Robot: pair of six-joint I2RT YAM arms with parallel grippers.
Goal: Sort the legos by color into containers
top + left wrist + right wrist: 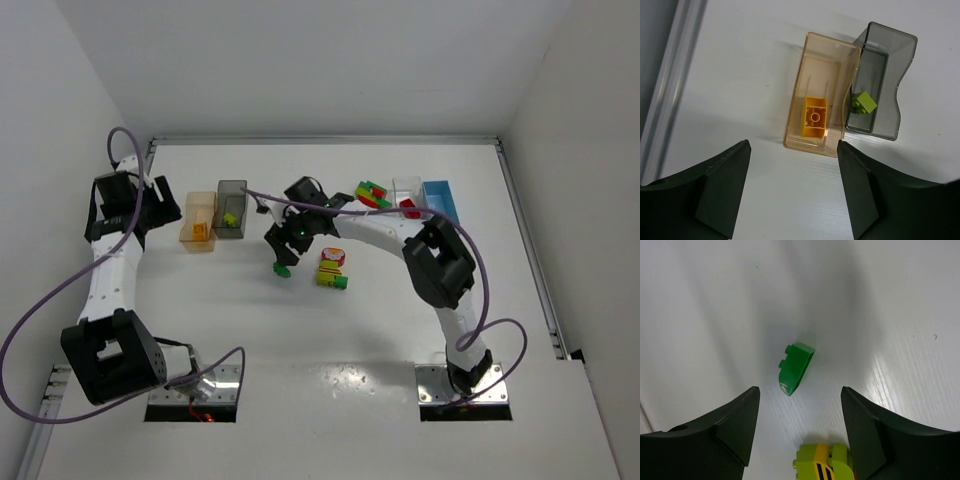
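Observation:
A dark green lego lies on the white table just ahead of my right gripper, which is open with nothing between its fingers. From above, that gripper hangs over the green lego. A lime, yellow and red cluster sits just to its right and shows again as the cluster at the bottom of the right wrist view. My left gripper is open and empty, short of the orange container, which holds a yellow-orange lego. The grey container holds a lime lego.
At the back right stand a clear container with a red lego and a light blue container. Another mixed cluster lies left of them. The table's raised rim runs along the back.

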